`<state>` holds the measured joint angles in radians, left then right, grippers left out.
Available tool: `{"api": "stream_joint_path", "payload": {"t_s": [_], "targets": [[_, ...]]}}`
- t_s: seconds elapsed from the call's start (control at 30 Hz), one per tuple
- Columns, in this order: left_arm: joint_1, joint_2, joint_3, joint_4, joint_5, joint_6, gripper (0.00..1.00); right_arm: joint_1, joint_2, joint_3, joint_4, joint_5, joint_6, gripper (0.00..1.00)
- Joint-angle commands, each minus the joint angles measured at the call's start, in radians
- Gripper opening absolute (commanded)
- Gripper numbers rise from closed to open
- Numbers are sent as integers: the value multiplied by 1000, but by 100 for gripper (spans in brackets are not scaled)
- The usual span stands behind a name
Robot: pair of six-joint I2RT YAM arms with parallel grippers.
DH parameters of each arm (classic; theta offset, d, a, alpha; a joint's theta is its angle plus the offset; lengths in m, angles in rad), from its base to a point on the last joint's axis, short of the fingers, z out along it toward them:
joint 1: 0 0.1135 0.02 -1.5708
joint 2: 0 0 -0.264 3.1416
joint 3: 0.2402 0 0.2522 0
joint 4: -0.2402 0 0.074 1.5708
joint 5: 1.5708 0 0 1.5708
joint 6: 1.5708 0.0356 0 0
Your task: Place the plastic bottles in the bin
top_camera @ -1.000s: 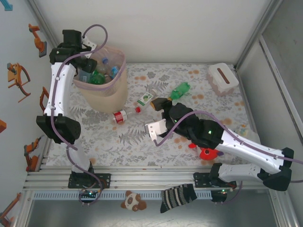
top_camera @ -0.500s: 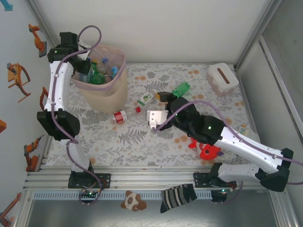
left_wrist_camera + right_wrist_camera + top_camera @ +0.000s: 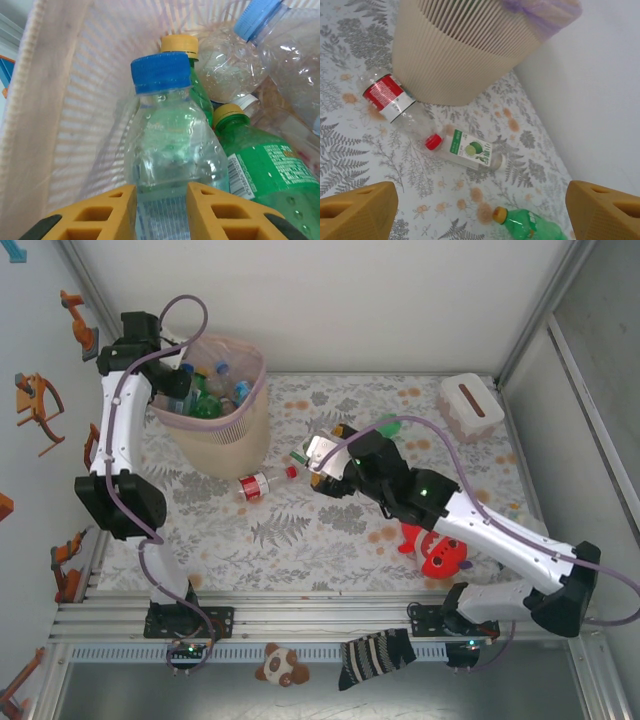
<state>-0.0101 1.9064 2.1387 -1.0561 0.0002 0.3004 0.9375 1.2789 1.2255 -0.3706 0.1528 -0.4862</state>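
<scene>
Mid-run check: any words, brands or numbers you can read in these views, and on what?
No text can be read.
On the binned green bottle, inside the bin: white print and a barcode on its label, blurred.
On the blue-capped clear bottle: print on the lower label, blurred.
On the red-labelled bottle: no legible words.
On the lime-picture bottle: lettering too small.
On the loose green bottle: label too small.

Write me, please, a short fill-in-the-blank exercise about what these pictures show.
The clear bottle in front of the left gripper has a ___ cap.
The bottle lying just outside the bin has a ___-and-white label.
The jaws of the right gripper stand wide ___.
Missing words: blue; red; open.
</scene>
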Motion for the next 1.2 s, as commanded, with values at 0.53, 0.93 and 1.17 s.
{"api": "stream_joint_path", "payload": {"t_s": [0.53, 0.93, 1.17], "targets": [[15, -353, -281, 114, 219, -149, 38, -138, 479, 115, -5, -367, -475, 79], [13, -533, -477, 244, 419, -261, 46, -137, 748, 314, 86, -476, -581, 81], [13, -546, -468, 254, 451, -279, 48, -129, 877, 443, 42, -524, -608, 81]]}}
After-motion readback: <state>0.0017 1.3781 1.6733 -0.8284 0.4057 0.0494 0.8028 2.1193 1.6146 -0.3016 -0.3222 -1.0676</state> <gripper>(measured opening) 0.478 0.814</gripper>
